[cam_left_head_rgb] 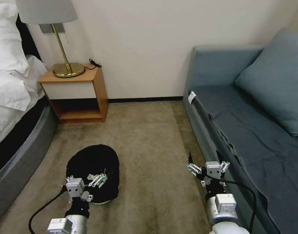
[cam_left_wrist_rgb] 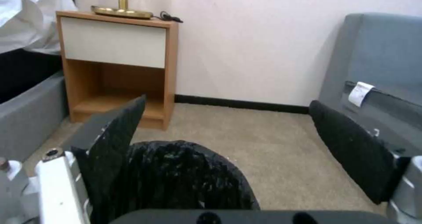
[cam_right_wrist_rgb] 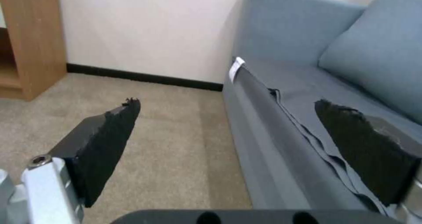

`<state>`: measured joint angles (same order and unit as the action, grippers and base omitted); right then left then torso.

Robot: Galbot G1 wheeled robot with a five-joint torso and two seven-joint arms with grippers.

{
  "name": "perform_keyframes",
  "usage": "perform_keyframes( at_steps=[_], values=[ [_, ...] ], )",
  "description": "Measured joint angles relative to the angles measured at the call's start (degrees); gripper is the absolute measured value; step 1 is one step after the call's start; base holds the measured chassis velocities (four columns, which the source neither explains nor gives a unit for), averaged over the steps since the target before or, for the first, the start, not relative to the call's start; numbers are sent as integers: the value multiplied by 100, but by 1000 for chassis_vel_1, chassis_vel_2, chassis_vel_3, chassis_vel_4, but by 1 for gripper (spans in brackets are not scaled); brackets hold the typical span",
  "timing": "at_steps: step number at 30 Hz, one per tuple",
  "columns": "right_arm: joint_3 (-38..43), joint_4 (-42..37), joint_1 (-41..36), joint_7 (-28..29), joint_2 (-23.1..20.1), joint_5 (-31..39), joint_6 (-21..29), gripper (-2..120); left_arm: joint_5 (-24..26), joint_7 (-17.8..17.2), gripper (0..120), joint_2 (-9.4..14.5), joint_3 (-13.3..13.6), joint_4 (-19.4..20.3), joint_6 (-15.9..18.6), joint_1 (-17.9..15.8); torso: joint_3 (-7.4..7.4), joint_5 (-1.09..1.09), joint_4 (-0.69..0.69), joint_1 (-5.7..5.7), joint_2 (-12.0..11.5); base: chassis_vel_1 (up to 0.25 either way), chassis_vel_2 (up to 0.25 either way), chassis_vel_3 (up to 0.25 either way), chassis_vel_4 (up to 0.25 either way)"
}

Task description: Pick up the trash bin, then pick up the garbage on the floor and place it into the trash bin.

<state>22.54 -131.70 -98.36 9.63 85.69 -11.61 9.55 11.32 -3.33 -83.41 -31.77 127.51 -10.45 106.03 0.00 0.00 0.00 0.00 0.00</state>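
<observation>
Beige carpet [cam_left_head_rgb: 149,139]; trash bin [cam_left_head_rgb: 92,162] between bed, sofa.

At your ten o'clock a wooden nightstand [cam_left_head_rgb: 78,94] stands against the cream wall [cam_left_head_rgb: 142,45], carrying a brass lamp [cam_left_head_rgb: 63,39] with a black cord [cam_left_head_rgb: 94,63] trailing off its base. At nine o'clock you see the bed with white pillows [cam_left_head_rgb: 7,65], and from one to four o'clock a blue-grey sofa [cam_left_head_rgb: 240,136] holding a matching cushion [cam_left_head_rgb: 279,81]. Beige carpet [cam_left_head_rgb: 149,143] runs between them.
</observation>
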Motion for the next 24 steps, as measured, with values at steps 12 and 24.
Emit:
perform_keyframes(
  at_steps=[12, 24],
  values=[
    [2, -1, 63, -28, -150, 155, -42, 100, -36, 0, 100, -80, -34, 39, 29, 9, 0, 0, 0, 0, 0, 0, 0, 0, 0],
    [4, -9, 67, -34, -151, 154, -25, 100, -35, 0, 100, -80, -37, 39, 40, 9, 0, 0, 0, 0, 0, 0, 0, 0, 0]
  ],
)
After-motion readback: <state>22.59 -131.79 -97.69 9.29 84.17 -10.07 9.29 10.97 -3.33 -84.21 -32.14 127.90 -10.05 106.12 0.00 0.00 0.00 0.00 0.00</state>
